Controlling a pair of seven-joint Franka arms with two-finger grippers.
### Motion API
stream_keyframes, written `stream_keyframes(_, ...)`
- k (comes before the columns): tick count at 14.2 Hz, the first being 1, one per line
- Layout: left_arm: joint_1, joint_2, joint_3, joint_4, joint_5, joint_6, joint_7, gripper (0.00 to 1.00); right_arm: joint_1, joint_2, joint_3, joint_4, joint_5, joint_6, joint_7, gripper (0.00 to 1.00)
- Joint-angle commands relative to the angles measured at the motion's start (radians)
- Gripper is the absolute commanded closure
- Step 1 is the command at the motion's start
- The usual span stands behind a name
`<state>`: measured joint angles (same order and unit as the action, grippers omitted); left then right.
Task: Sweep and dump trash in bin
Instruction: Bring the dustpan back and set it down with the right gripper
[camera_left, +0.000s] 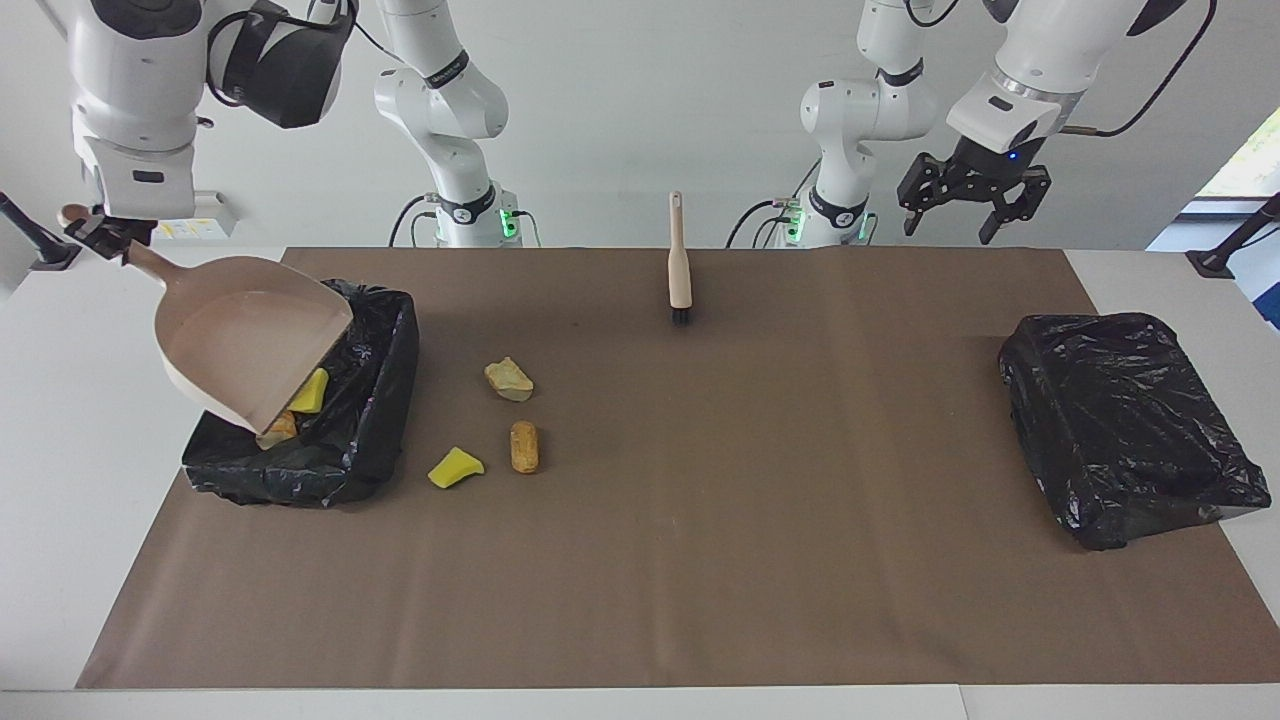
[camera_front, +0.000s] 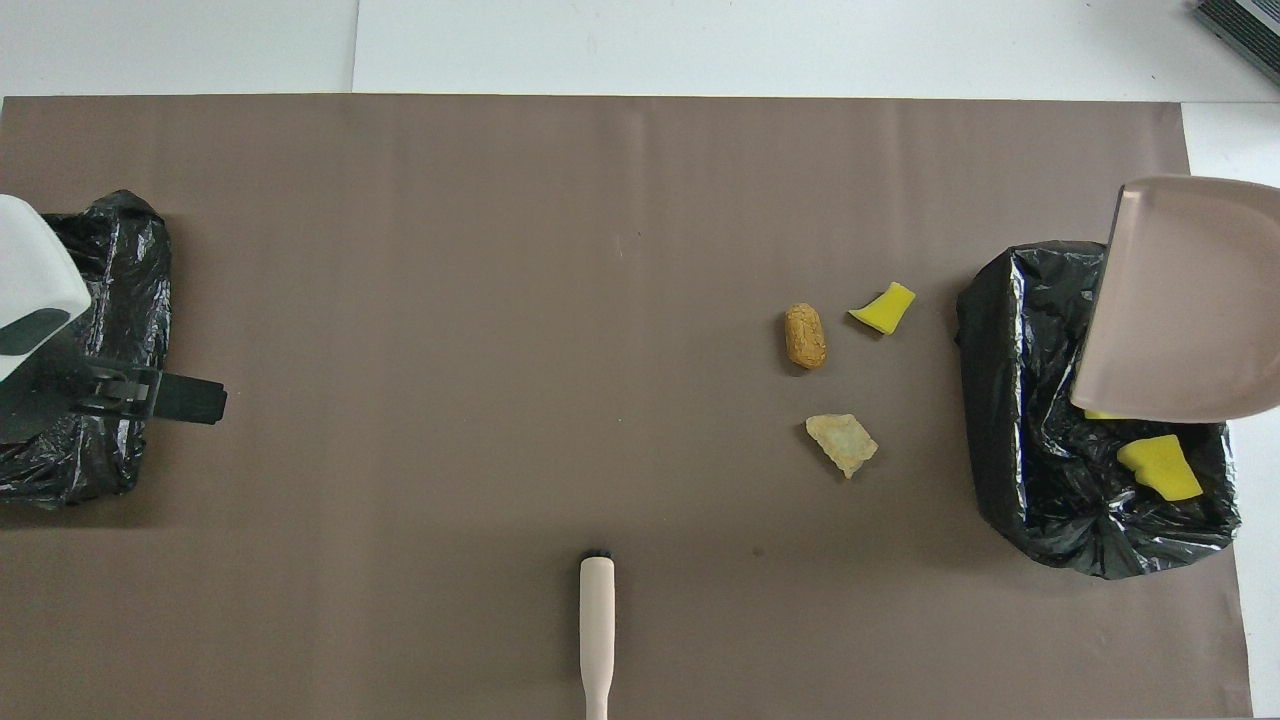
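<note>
trash (camera_left: 511, 379): three scraps at frame centre-left, unswept | right gripper (camera_left: 101, 232) clamps dustpan (camera_left: 245, 335) handle over bin (camera_left: 365, 400) | left gripper (camera_left: 972, 200) spread, empty | risk: pan clips liner, tipping scraps out

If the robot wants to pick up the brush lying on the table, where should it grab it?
Probably by the pale handle of the brush, coming straight down from above. The brush lies flat on the brown mat with nothing beside it, its black bristles pointing away from the robots. The long, narrow handle would fit between two fingers closing across its width. The open left gripper is free.
</note>
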<state>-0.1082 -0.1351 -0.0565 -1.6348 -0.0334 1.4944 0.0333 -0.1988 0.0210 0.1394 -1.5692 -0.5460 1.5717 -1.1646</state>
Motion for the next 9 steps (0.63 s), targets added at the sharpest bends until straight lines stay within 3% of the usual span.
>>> stream_keyframes(1,0.01,0.11,0.02,0.186,0.021,-0.12,0.046,0.0,0.079,-0.007,0.015,0.011,0.14,-0.035,0.376,1.0)
stream_keyframes(3,0.016,0.138,0.029,0.22,0.047,-0.12,0.083,0.0,0.183,0.02,0.016,0.009,0.222,-0.03,0.692,1.0)
stream_keyframes(6,0.054,0.161,0.023,0.236,0.035,-0.118,0.088,0.0,0.321,0.13,0.014,0.024,0.306,-0.018,1.094,1.0)
stream_keyframes(9,0.058,0.144,0.024,0.231,0.024,-0.106,0.091,0.0,0.451,0.291,0.016,0.157,0.386,-0.006,1.45,1.0)
